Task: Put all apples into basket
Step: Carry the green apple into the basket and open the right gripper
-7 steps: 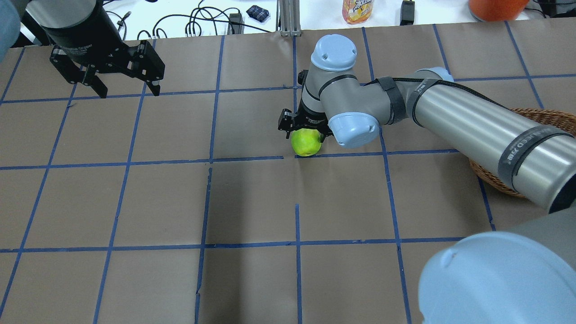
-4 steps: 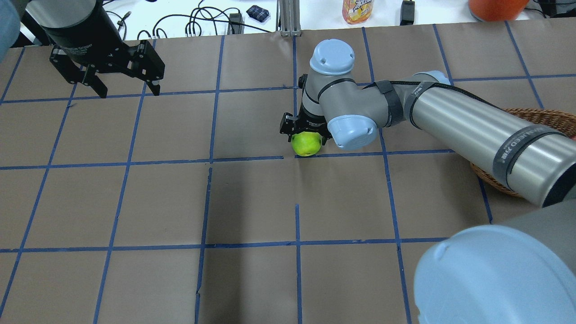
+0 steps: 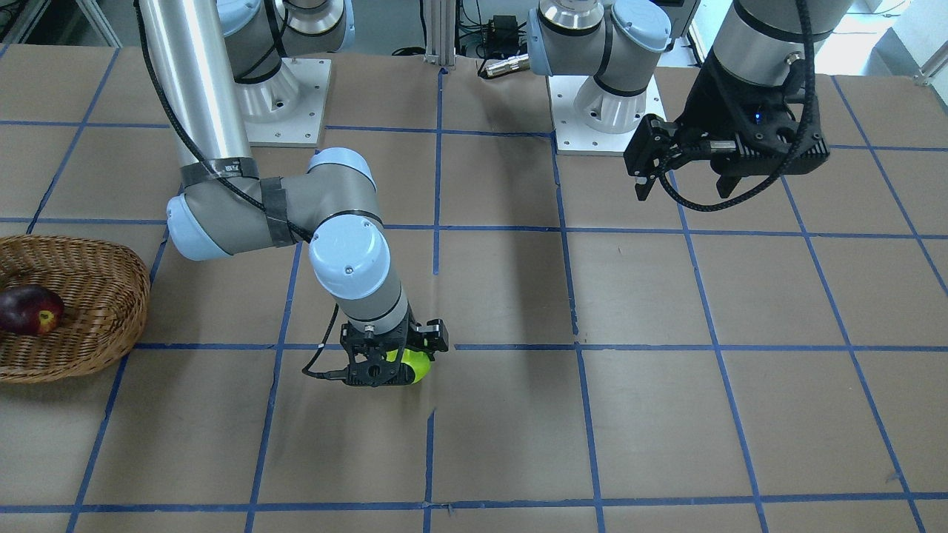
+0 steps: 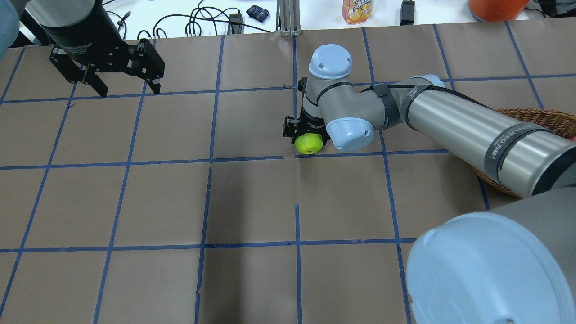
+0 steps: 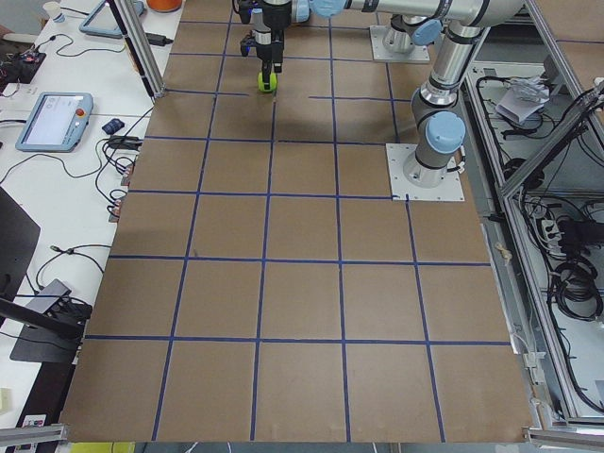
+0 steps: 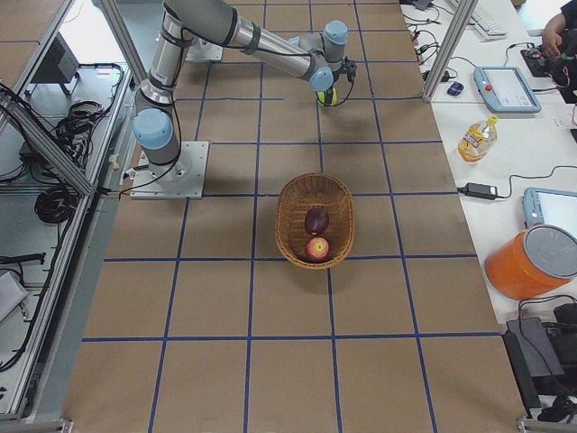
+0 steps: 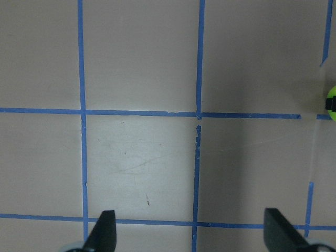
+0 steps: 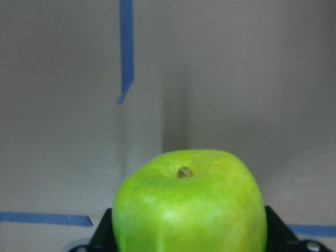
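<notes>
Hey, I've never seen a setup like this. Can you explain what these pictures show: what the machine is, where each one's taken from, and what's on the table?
This is a robot with two arms, each ending in a two-finger gripper, at a brown table marked with blue tape. Two pictures come from fixed cameras above, one behind the robot and one facing it. Two look along the table from its ends. The last two come from small cameras on the wrists. The right gripper is low around a green apple, one finger on each side. It is gripping the apple. The left gripper hangs open, holding nothing. On the robot's right, a wicker basket holds a dark maroon apple and a red apple.
</notes>
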`<state>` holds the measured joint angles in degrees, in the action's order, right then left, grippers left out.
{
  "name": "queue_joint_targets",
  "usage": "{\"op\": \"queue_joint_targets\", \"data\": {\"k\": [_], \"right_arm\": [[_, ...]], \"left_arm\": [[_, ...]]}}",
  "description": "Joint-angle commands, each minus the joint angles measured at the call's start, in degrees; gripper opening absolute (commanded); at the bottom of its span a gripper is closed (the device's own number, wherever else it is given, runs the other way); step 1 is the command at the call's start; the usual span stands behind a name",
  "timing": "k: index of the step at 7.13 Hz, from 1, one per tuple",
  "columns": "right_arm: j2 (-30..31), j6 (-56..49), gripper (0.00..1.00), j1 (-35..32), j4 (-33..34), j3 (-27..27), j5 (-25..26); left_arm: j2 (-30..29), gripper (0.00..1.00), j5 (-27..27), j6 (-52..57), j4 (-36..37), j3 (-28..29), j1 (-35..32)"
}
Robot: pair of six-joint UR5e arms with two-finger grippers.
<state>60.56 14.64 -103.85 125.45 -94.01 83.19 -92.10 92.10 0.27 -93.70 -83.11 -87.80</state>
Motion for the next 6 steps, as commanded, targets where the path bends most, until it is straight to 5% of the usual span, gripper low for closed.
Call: {"op": "queue_joint_targets", "data": {"k": [1, 2, 4, 6], "right_arm": [[9.87, -10.08, 0.51, 9.65, -11.57, -1.78, 4.5], [13.67, -21.65, 0.51, 16.59, -12.33, -5.97, 4.96], [18.09, -40.73, 0.54, 29.61, -10.59, -12.32, 15.12], [18.28, -54.06, 0.58, 43.93, -8.99, -12.95, 10.55]], "left_arm": [[-0.62, 1.0, -0.77, 0.17, 0.18, 1.19, 0.61], [-0.19, 1.0, -0.61, 0.17, 0.18, 0.59, 0.61], [-0.1, 1.0, -0.6, 0.17, 0.18, 0.32, 0.52], [-0.18, 1.0, -0.69, 0.17, 0.18, 0.67, 0.44]]}}
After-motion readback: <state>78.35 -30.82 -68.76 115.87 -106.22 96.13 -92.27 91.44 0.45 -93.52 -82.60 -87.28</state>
